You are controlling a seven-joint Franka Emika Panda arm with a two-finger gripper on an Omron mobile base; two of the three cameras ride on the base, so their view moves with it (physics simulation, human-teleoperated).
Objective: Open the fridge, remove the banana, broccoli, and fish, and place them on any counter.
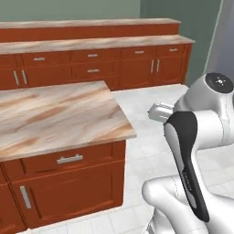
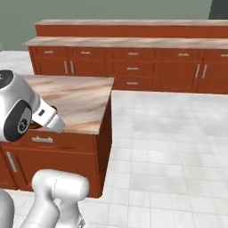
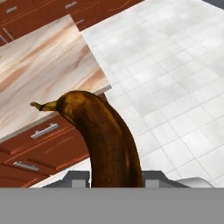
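Banana point(image 3: 107, 140) gripped in the closed fingers point(image 3: 114, 177) near the worktop point(image 3: 39, 65) edge, not yet set down; broccoli and fish remain.

Banana point(image 3: 107, 140) sits between the fingertips; its base unseen.

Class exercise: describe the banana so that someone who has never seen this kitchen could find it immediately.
Start at the marble counter of the island, over red-brown cabinets. Beside its corner, above the white tiled floor, the gripper holds the banana between its fingers. It is the one dark brown curved thing, its stem tip pointing toward the counter.
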